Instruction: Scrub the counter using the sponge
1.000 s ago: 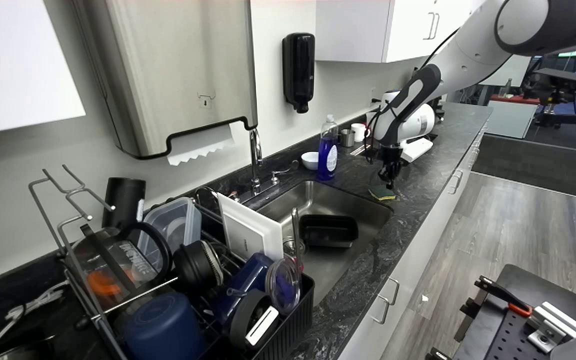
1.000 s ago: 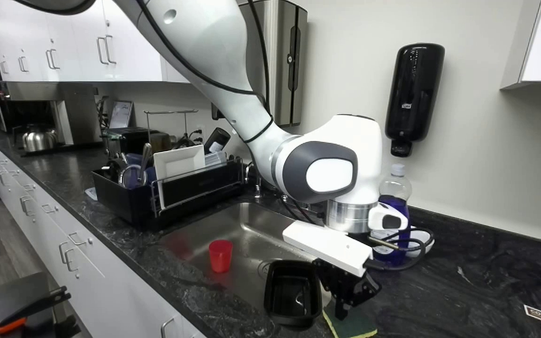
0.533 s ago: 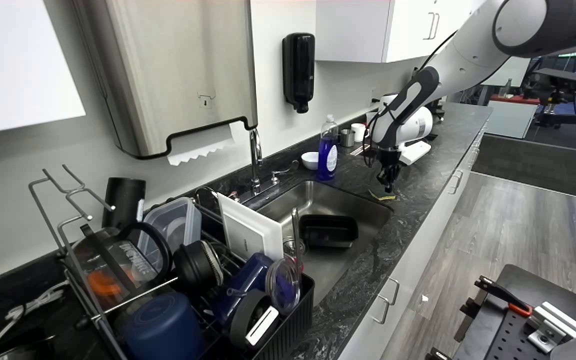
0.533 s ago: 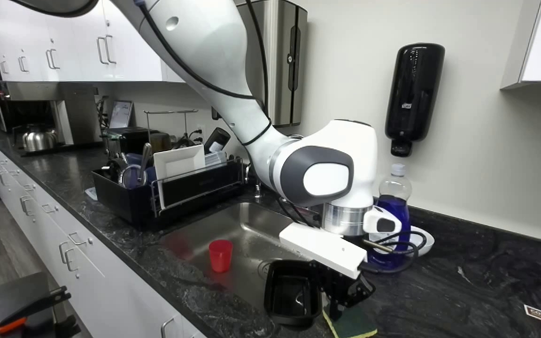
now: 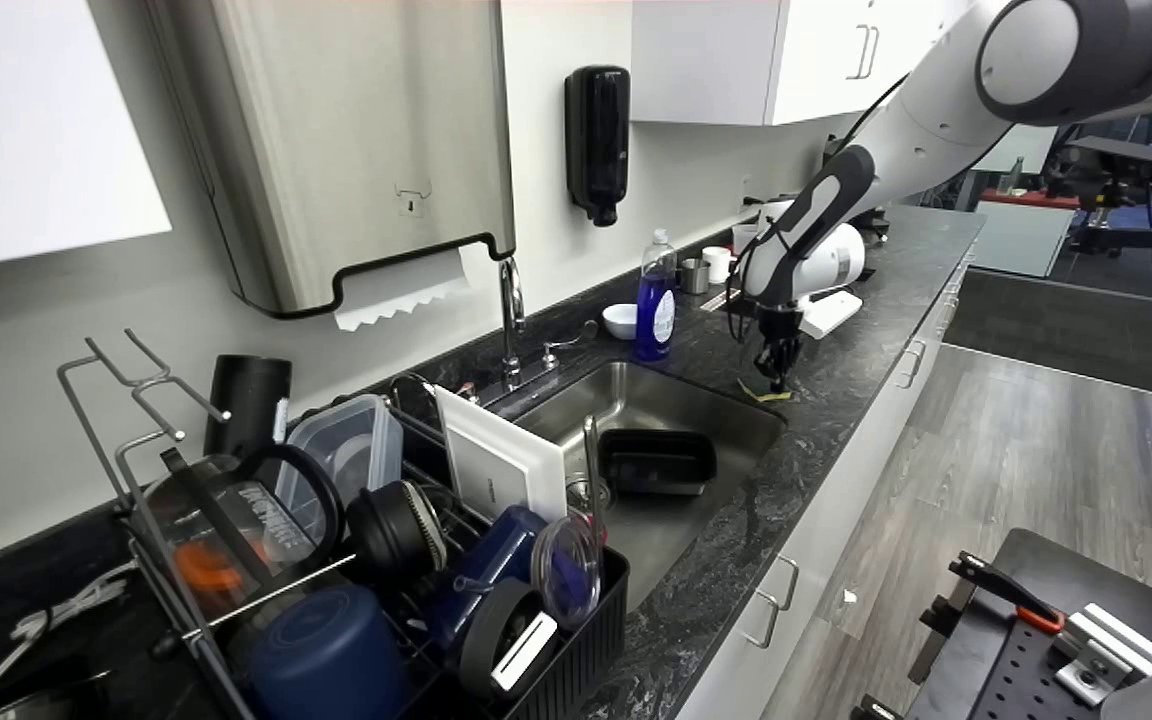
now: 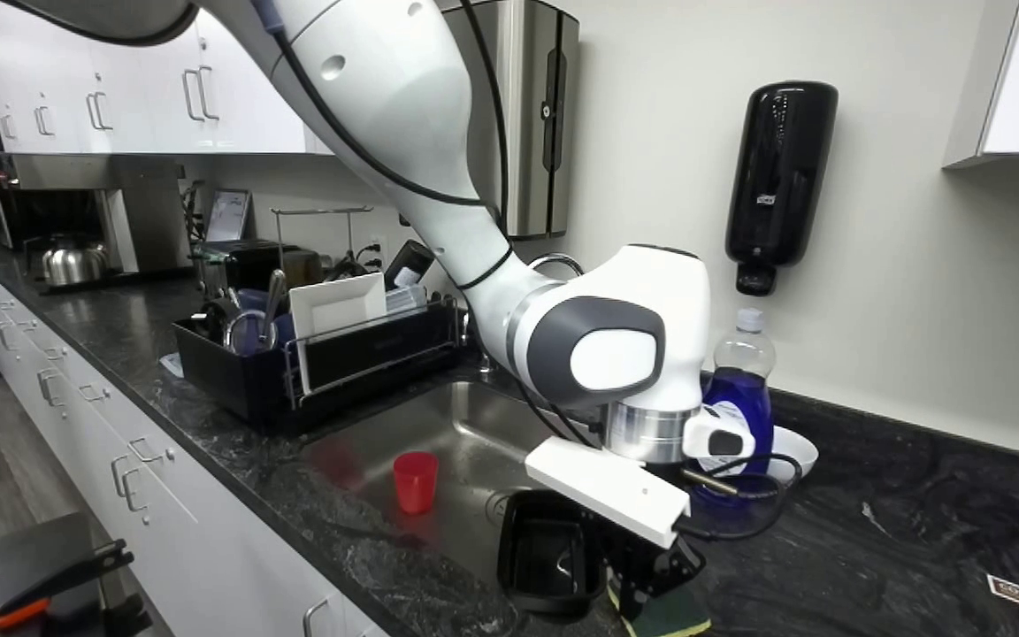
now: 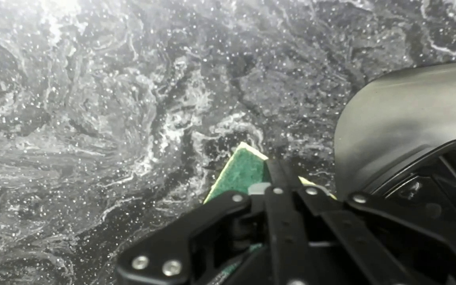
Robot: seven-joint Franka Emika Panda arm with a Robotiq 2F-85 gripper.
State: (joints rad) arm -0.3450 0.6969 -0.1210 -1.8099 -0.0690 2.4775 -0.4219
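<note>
The sponge point(image 7: 240, 170), green on top with yellow edges, lies on the dark veined counter point(image 7: 93, 99) beside a corner of the sink. In both exterior views the sponge point(image 5: 766, 397) is partly covered by my gripper point(image 5: 778, 386), which points straight down onto it. The fingers meet, and the gripper point(image 7: 281, 170) is shut with nothing seen between its tips. Green and yellow show on either side below them. The tips appear to touch the sponge's top, and one corner of the sponge point(image 6: 673, 617) looks bent upward. Its middle is hidden under the fingers.
The steel sink point(image 7: 406, 103) holds a black tub point(image 5: 656, 462), close to the gripper, and a red cup point(image 6: 415, 482). A blue soap bottle point(image 5: 655, 310) and white bowl point(image 5: 620, 320) stand against the wall. Beyond the sink is a full dish rack point(image 6: 226, 372).
The shut gripper has come down onto the sponge, shifting slightly sideways. Less of the green top shows in an exterior view, and the sponge looks more bent there.
</note>
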